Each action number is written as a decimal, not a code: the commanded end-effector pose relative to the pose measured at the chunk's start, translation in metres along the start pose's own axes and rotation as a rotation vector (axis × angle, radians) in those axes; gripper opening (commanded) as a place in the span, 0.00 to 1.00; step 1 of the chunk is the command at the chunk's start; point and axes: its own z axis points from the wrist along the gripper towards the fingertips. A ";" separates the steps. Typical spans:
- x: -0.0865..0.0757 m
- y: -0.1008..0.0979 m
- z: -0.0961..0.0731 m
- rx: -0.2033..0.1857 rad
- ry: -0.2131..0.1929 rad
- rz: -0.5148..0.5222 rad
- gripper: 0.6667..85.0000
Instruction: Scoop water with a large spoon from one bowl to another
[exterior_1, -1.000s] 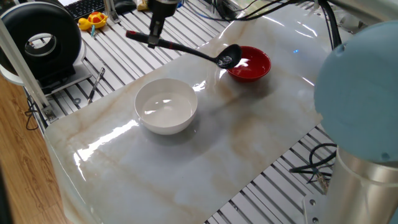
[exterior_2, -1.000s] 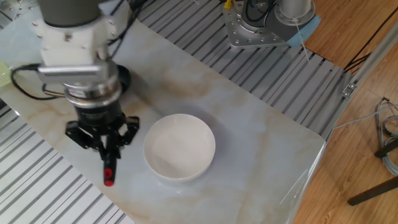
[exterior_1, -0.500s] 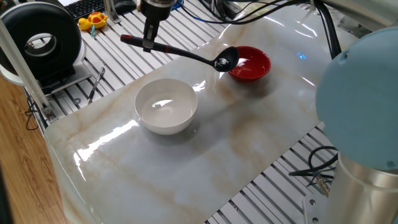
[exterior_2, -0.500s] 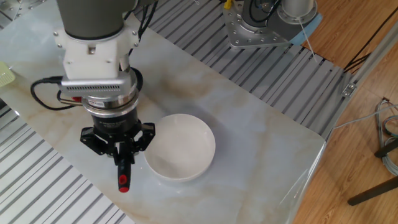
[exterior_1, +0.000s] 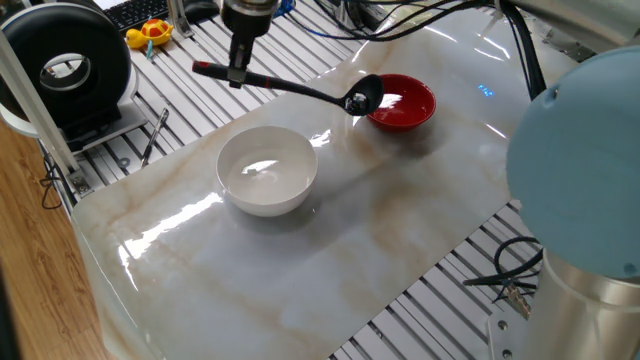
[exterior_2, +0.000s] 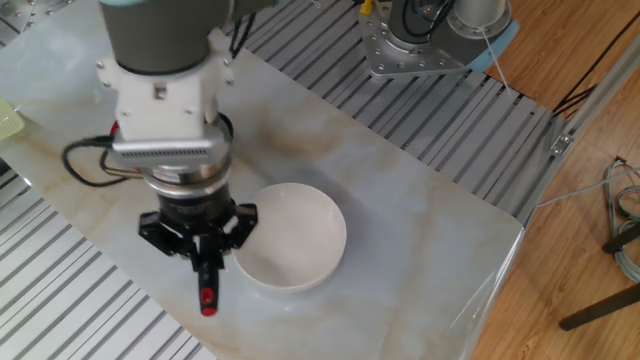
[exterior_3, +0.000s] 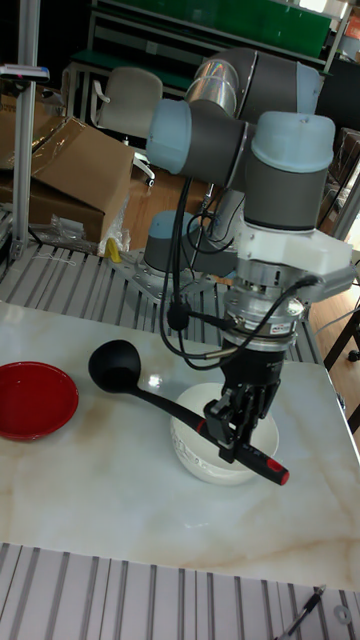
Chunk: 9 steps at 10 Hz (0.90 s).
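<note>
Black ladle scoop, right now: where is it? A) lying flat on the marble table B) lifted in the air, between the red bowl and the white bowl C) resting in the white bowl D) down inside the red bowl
B: the black ladle's deep round scoop hangs above the tabletop, past the small glossy red bowl's rim and short of the deep white bowl, its thin handle clamped in the gripper.

The gripper (exterior_1: 238, 72) is carrying the large spoon (exterior_1: 300, 89) away from the red bowl (exterior_1: 402, 103) and towards the white bowl (exterior_1: 267, 170). The scoop, which was hanging over the red bowl's near rim a second ago, is now sitting clear of that rim, over the surface (exterior_1: 400, 210) between the two bowls. In the other fixed view, the gripper (exterior_2: 205, 262) is drawing in just beside the white bowl (exterior_2: 290, 236).
</note>
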 end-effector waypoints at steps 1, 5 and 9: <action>-0.018 0.024 0.007 0.001 -0.009 0.020 0.01; -0.014 0.033 0.007 -0.012 0.020 -0.011 0.01; -0.016 0.039 0.008 -0.004 0.035 -0.018 0.01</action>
